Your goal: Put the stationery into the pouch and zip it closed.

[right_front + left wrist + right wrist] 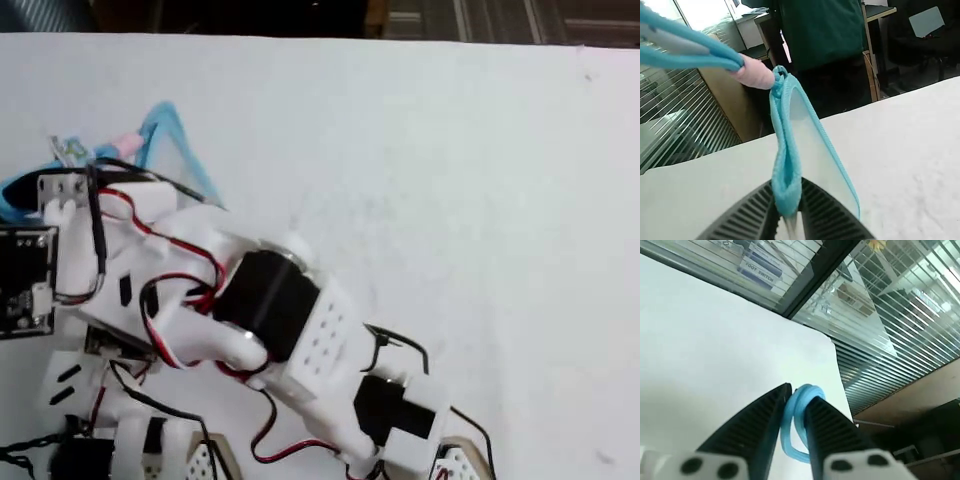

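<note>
The pouch (812,150), blue with a see-through side, is near the left edge of the bench (910,150). The left claw (787,202) pinches one blue edge of it. A pink bit (757,76) sits at its other end. The right claw (794,407) squeezes a blue loop (802,399). I cannot tell what is inside.

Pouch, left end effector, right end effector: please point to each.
pouch (810,145), left wrist view, clear panel.
left end effector (788,189), left wrist view, midway between fingertips, on pinched blue edge.
right end effector (799,395), right wrist view, midway between fingertips.
</note>
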